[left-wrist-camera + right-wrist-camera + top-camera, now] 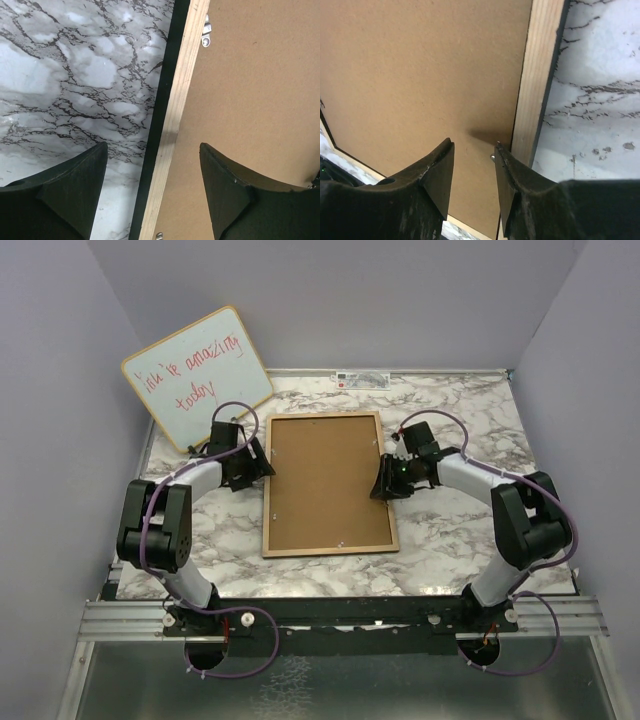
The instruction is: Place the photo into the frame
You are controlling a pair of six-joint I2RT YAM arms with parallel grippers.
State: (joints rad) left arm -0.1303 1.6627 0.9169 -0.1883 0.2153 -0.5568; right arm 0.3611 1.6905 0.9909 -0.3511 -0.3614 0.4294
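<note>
plainly the frame (330, 549) lies back-up in the middle of the desk (450, 530), its long axis running away from the bases, with a brown board (328, 480) filling it. left gripper (152, 145) hangs open astride the left long rail. right gripper (474, 142) is part open just inside the right rail, by a small tab (492, 158), gripping nothing visible. the photo shows nowhere; it may be under the board.
</note>
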